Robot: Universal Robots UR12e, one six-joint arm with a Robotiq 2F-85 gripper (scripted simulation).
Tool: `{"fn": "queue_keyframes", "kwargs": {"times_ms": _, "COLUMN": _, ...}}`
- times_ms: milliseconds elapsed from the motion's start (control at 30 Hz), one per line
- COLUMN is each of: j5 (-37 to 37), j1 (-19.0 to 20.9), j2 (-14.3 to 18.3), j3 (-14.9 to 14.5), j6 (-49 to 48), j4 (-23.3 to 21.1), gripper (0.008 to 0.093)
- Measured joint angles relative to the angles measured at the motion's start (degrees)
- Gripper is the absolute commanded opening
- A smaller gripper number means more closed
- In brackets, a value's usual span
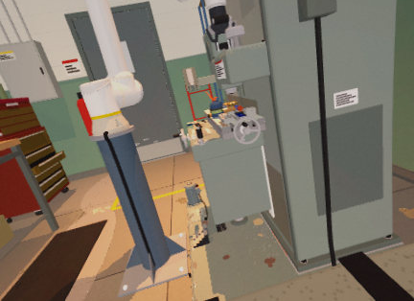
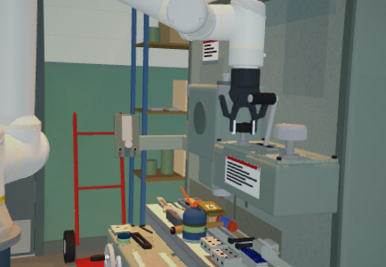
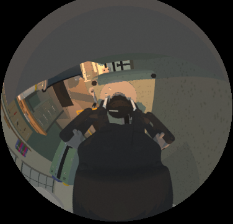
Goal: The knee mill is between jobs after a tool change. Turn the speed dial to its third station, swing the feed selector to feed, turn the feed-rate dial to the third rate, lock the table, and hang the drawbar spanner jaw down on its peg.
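The speed dial (image 2: 243, 128) on top of the mill head is mostly hidden between my fingers; only its dark knob (image 3: 119, 108) shows from the wrist camera. My gripper (image 2: 243, 127) points straight down and grips this dial. Just in front of it stands the feed selector lever (image 2: 269, 118) with a black handle, leaning up slightly to the right. To the right sits a grey round feed-rate dial (image 2: 290, 133) on a short stem. The mill head box (image 2: 275, 177) carries a red and white label. I do not see the spanner or its peg clearly.
Behind the work rises the mill's grey-green column (image 1: 330, 120). A blue shelf rack (image 2: 144, 110) and a red hand truck (image 2: 95, 186) stand to the left. The mill table (image 2: 195, 235) below carries an oil can, blocks and small tools. My arm's pedestal (image 1: 134, 201) stands on the floor.
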Motion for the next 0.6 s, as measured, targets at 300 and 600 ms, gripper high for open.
{"fn": "queue_keyframes", "kwargs": {"times_ms": 300, "j5": 0.0, "j1": 0.0, "j2": 0.0, "j3": 0.0, "j6": 5.6, "j4": 0.0, "gripper": 0.008}}
{"fn": "queue_keyframes", "kwargs": {"times_ms": 600, "j5": 0.0, "j1": 0.0, "j2": 0.0, "j3": 0.0, "j6": 10.4, "j4": 0.0, "gripper": 0.008}}
